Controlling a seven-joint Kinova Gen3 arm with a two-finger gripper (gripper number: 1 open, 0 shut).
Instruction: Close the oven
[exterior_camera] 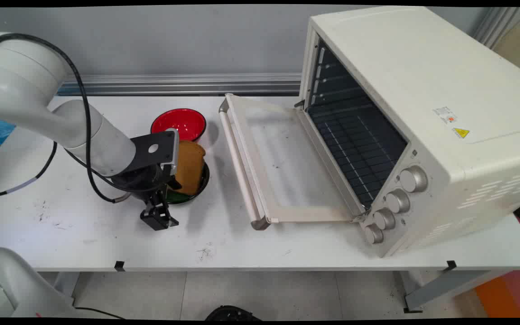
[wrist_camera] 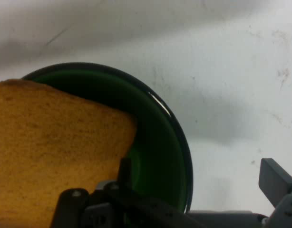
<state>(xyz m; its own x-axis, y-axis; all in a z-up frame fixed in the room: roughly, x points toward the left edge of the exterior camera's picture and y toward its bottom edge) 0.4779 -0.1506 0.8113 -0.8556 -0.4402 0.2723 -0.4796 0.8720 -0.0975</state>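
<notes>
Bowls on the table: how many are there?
2: a red bowl toward the wall, and a green bowl holding the bread, beside the gripper. Others may be hidden.

Brown bread slice [exterior_camera: 189, 166] leans tilted in the green bowl [exterior_camera: 202, 180], just in front of the red bowl [exterior_camera: 178, 124].

The white table [exterior_camera: 106, 243] carries three things. A red bowl [exterior_camera: 178, 124] stands toward the back, and a green bowl [exterior_camera: 187, 192] stands just in front of it. On the right side stands a big white oven [exterior_camera: 422, 122], its door [exterior_camera: 282, 167] open over the table.
</notes>
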